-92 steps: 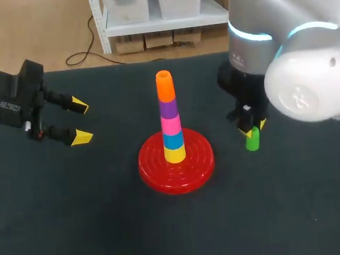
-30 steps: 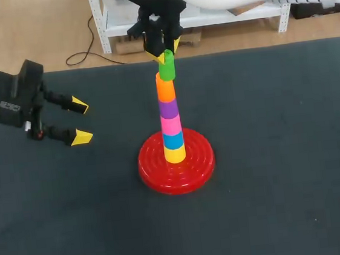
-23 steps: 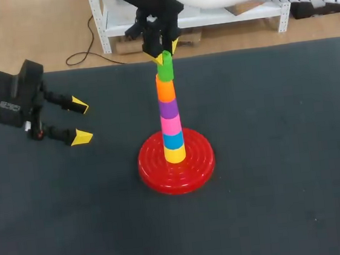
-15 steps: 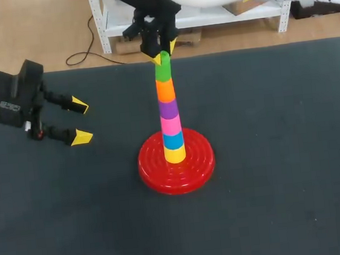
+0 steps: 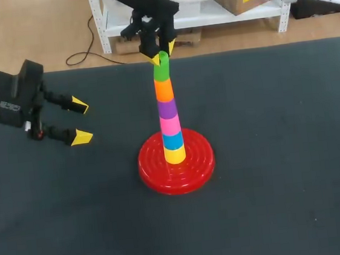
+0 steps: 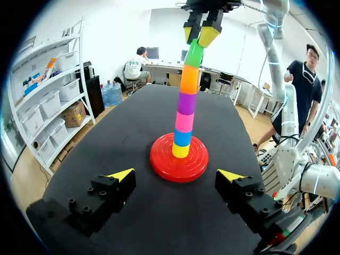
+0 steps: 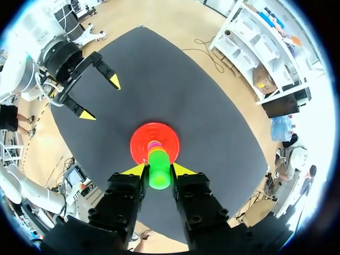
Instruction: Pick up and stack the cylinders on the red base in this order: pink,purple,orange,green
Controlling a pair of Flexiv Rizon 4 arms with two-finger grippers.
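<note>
Dark desk (image 5: 285, 182), red base (image 5: 153, 166) near its centre. On it the column (image 5: 167, 112) reads yellow, blue, pink, purple, orange going up, with the green cylinder (image 5: 161, 67) on top, so the order looks complete. My right claw (image 5: 161, 52) pinches the green cylinder from above; I judge only release and retreat are left. My left claw (image 5: 80, 120) is spread, holding nothing, well apart at 9 o'clock of the base. Right wrist view shows both fingers touching green. Left wrist view alone gives the whole column side-on.

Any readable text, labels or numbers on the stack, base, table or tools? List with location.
No text can be read.
green cylinder, stacked cylinders under it, red base, table: no print shows.
left tool: pale marking on its housing, too small to read.
right tool: none shows.
</note>
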